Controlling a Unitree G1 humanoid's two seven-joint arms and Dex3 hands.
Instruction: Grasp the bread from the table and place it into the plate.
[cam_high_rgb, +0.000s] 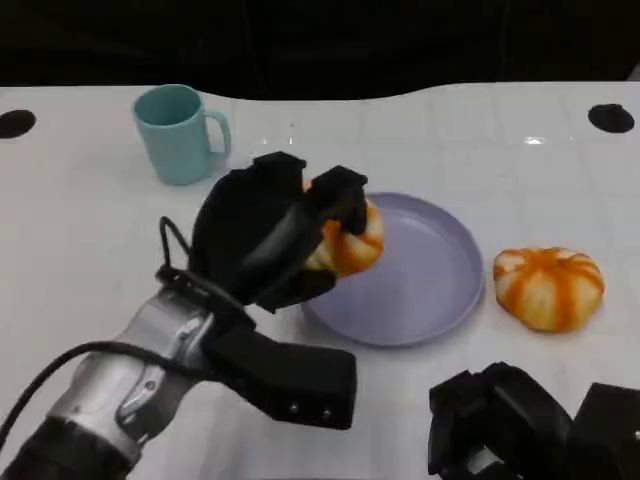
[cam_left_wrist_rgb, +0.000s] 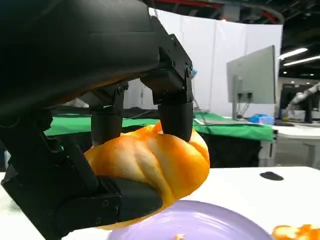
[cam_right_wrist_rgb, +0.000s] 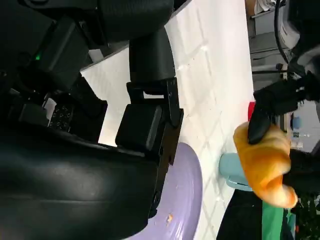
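Head view: I see the left hand (cam_high_rgb: 285, 235) clamped on a bun (cam_high_rgb: 350, 240), holding it off the table over the near-left rim of the plate (cam_high_rgb: 440, 290). Fingers wrap the top and underside of it. Left wrist view confirms this: two fingers (cam_left_wrist_rgb: 175, 112) press down on the bun (cam_left_wrist_rgb: 155, 160) from above, another part of the hand cradles it from below, and the purple plate (cam_left_wrist_rgb: 200, 225) sits under it with a visible gap. So the bun is in the air, not set down.

Bun: round, glossy, golden-orange with paler lobed segments, looks soft where the fingers dent it. Plate: round, shallow, raised rim, matte lavender, smooth like plastic; a small crumb lies in it in the right wrist view.

A second bun (cam_high_rgb: 548, 287), same lobed shape with orange and white stripes, lies on the tabletop just beside the plate's right rim. A teal mug (cam_high_rgb: 178, 132), smooth, with handle to the right, stands near the far-left corner, well apart from the plate.

Right hand (cam_high_rgb: 520, 420) is at the near edge, right side, above the tabletop; I can't tell whether its fingers are apart or curled. Tabletop is white and glossy.
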